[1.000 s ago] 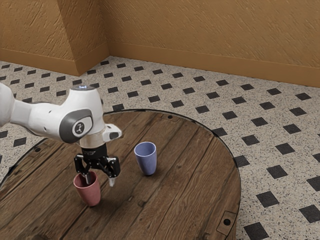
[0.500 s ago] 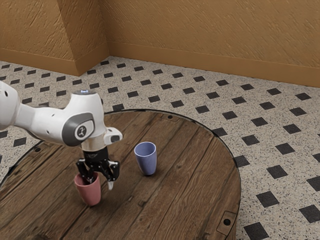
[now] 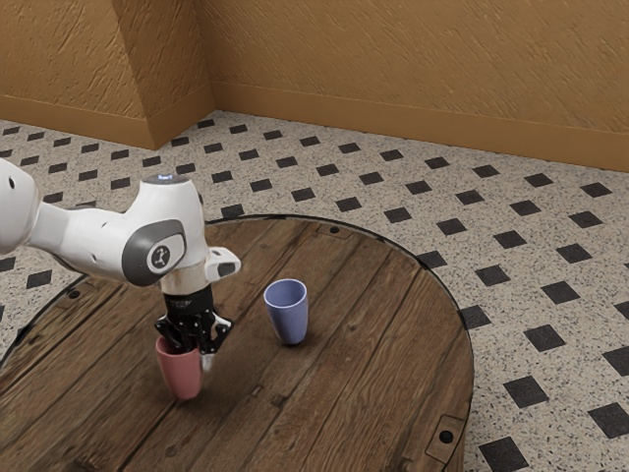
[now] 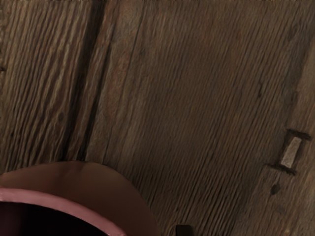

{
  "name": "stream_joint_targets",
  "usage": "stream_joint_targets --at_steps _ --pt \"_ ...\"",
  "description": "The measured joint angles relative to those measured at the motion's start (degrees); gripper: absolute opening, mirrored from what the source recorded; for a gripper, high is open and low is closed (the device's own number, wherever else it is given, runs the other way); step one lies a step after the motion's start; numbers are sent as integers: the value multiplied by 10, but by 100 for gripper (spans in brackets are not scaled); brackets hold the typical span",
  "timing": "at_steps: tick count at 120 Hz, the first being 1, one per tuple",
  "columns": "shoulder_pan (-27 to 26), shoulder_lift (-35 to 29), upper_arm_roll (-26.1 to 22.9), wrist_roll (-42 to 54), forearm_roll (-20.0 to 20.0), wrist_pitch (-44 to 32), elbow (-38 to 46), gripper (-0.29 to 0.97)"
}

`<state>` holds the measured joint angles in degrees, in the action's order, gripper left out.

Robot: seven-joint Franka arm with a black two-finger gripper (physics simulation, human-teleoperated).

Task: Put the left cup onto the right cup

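While the white arm (image 3: 98,241) reaches in from the exterior view's left, the black two-finger gripper (image 3: 194,352) points straight down over the round table of dark wooden planks (image 3: 344,379). The fingers are clenched on the wall of the pink tapered cup (image 3: 180,379): one finger sits inside the rim, the other presses the outer side facing the exterior view's right. The pink tapered cup stands upright on the near left part of the table. The blue-violet tapered cup (image 3: 287,313) stands upright farther back and toward the exterior view's right, apart from the pink tapered cup and from the gripper.

Wrist view: the pink rim and outer wall (image 4: 78,194) lie directly under the hand, with bare plank surface (image 4: 197,98) beyond. A small pale metal plate (image 4: 290,152) is set into the wood.
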<state>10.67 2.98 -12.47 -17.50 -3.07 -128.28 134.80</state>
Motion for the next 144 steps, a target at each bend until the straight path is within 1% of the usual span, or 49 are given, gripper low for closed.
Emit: stream_joint_targets --at_steps 23,61,98,119,144 --pt "-1 -7 0 -14 16 0 0 -10" --pt "0 -49 0 -32 50 6 -12 -10" --pt "-17 -50 -4 -42 99 64 -115 -10" --pt "-38 -42 -6 -44 113 93 -152 -10" --pt "-63 -18 -11 -45 118 109 -187 -10"
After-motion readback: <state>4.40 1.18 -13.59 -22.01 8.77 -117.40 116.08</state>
